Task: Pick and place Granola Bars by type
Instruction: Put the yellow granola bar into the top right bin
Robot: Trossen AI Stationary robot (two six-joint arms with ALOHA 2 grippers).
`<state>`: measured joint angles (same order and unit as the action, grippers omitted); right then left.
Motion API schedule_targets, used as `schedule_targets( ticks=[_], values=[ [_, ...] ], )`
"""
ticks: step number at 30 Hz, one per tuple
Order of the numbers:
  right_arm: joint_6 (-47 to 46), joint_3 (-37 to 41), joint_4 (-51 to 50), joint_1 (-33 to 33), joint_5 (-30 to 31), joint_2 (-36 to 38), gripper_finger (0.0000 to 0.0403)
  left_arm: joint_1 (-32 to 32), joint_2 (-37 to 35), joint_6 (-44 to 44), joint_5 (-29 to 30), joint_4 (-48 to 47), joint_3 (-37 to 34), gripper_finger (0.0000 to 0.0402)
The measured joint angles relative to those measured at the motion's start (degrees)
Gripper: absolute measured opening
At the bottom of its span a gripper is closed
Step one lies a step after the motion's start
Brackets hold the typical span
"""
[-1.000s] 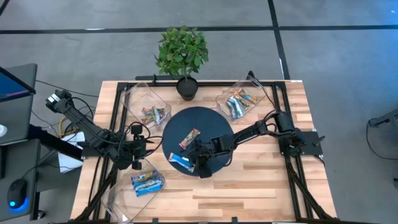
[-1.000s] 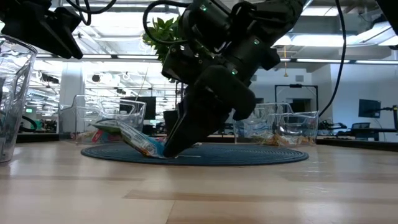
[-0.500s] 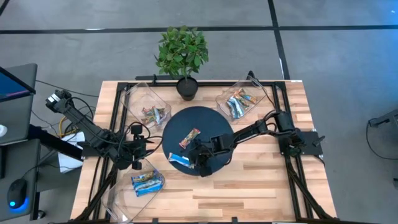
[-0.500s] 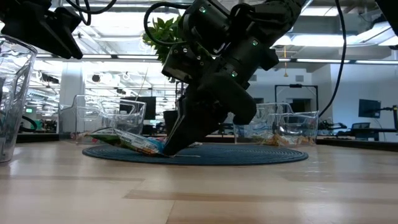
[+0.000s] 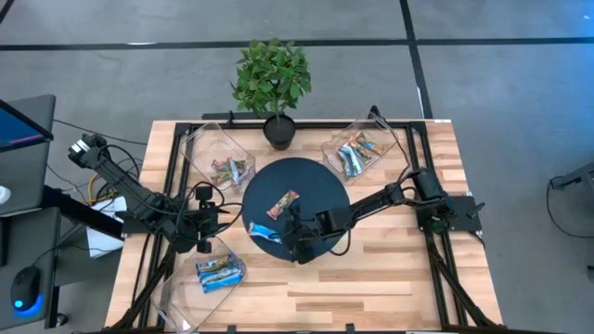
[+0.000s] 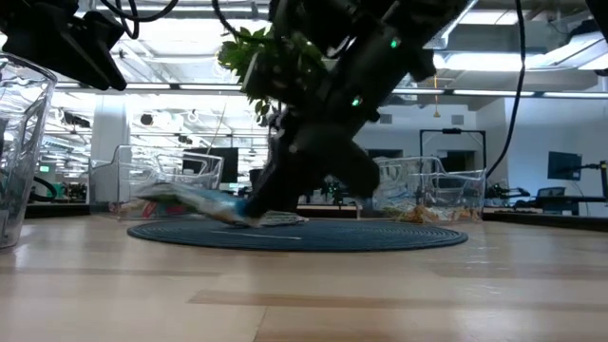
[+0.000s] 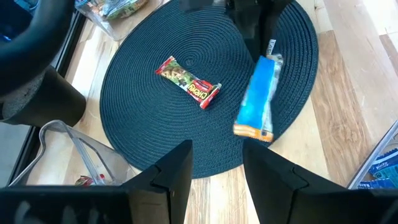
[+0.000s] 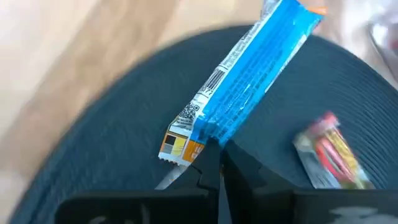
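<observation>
A blue-and-white granola bar (image 5: 264,232) sits over the near-left part of a round dark woven mat (image 5: 320,186). My right gripper (image 5: 290,239) is shut on it. A red-and-brown granola bar (image 5: 282,204) lies flat near the mat's middle. My left gripper (image 7: 214,180) is open and waits above the table's left side (image 5: 204,225), left of the mat. It touches nothing. Three clear bins hold more bars: far left (image 5: 227,169), far right (image 5: 357,153) and near left (image 5: 220,271). My right gripper pinches the blue bar between its two fingers at the wrapper's long edge (image 8: 208,138), close to the barcode end. The fingers (image 8: 239,165) slant down from the table's right. The bar (image 6: 195,199) sticks out from them toward the left, blurred, low over the mat.
A potted plant (image 5: 272,79) stands at the table's far edge behind the mat. Black frame rails (image 5: 172,167) run along both sides of the table. Bare wood (image 5: 371,288) lies near and right of the mat. Cables and a monitor sit left of the table.
My right gripper has closed on the blue bar, turned, and moved a little toward the table's left. The bar has swung with it: its free end, tilted up a second ago, dropped flatter, and the whole bar now sits farther left on the mat.
</observation>
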<state>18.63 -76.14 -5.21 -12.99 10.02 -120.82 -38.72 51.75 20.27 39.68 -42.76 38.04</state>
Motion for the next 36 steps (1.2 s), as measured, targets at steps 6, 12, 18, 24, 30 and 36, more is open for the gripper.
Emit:
schedule_targets(
  ticks=[6,12,18,24,30,36],
  values=[
    [-0.10,0.00,-3.76,-2.00,6.77,3.98,0.0000,0.00,0.00,0.06,0.01,-0.23,0.00,0.0137],
    [-6.17,-0.04,-14.65,-3.88,19.69,8.86,0.0000,0.00,0.02,0.46,-0.01,-0.26,0.00,0.0137],
    [-18.72,-0.04,-31.00,-3.81,31.38,14.87,0.0000,0.02,0.02,0.52,-0.02,-0.24,0.00,0.0137],
    [-37.66,-0.07,-52.27,-1.72,37.67,20.90,0.0000,0.00,0.02,0.52,-0.04,-0.24,0.00,0.0137],
    [-55.83,1.37,-69.33,3.18,39.62,24.50,0.0000,0.01,0.02,0.52,-0.04,-0.22,0.00,0.0137],
    [-60.22,5.57,-71.10,11.02,39.46,26.54,0.0000,0.00,0.00,0.49,-0.07,-0.22,0.00,0.0137]
  ],
)
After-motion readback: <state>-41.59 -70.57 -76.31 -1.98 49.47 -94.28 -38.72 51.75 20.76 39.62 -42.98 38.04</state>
